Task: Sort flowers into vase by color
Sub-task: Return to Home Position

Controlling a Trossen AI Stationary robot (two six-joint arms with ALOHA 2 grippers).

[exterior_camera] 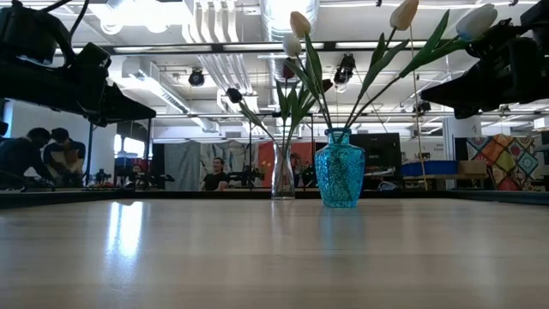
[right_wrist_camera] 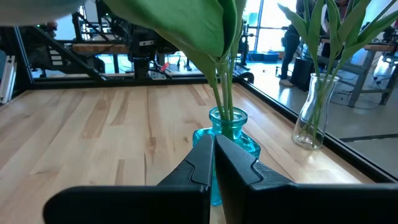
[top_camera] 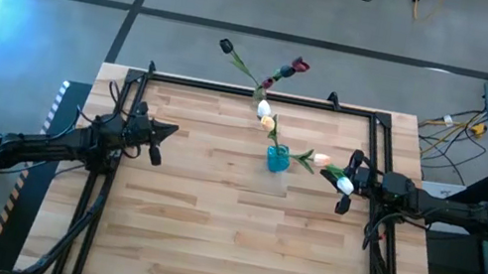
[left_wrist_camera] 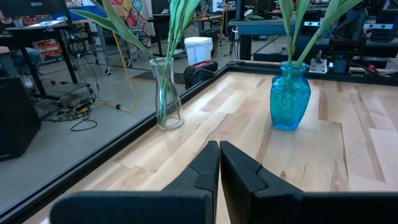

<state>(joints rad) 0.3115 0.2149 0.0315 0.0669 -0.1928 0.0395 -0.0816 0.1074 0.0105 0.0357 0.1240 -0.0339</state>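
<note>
The blue vase point(top_camera: 277, 158) stands on the wooden surface point(top_camera: 225, 245) and holds four flowers point(exterior_camera: 300, 23), with white and peach heads on long green stems. One white head point(top_camera: 344, 185) leans so far out from the blue vase that, in the high view, it lies over the tip of the right gripper point(top_camera: 355, 180). That gripper hangs just beside the blue vase and points at it. Its fingers point(right_wrist_camera: 199, 165) are pressed together with nothing between them. A broad green leaf point(right_wrist_camera: 174, 25) droops across the right wrist view just above them.

The left gripper point(top_camera: 167, 132) hangs well apart from the blue vase on the opposite side, its fingers point(left_wrist_camera: 202, 171) likewise together and empty. Beyond the blue vase, at the far edge of the surface, a clear glass vase point(left_wrist_camera: 166, 93) holds the maroon tulips point(top_camera: 297, 66).

The high view shows the gap between the two vases, whereas the low view sets them almost side by side. The low view shows people point(exterior_camera: 34, 146) seated in the room behind. Only the left wrist view shows a white bucket point(left_wrist_camera: 198, 50) and cables point(left_wrist_camera: 81, 106) on the floor past the clear glass vase.
</note>
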